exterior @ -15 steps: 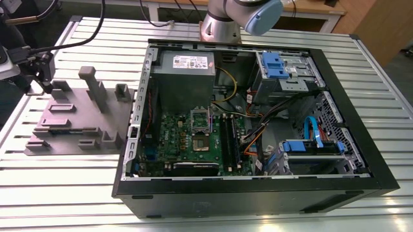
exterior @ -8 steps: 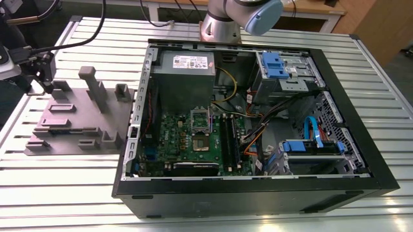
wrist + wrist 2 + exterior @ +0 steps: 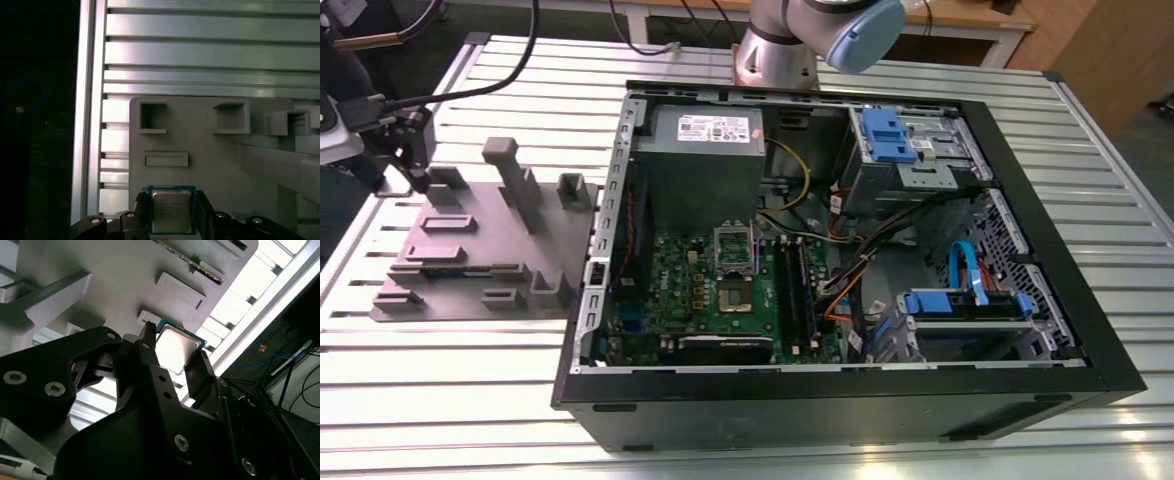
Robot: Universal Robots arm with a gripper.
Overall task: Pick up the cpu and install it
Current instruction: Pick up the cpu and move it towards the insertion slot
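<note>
- In the first wrist view, the black claw point(image 3: 171, 197) is closed narrowly on the small, flat, square, silver-topped cpu point(image 3: 171, 211), one finger against each opposite edge.
- The cpu is at the edge of a grey moulded fixture plate point(image 3: 215, 145) on the slatted aluminium bench point(image 3: 200, 50). I cannot tell whether it is resting there or lifted.
</note>
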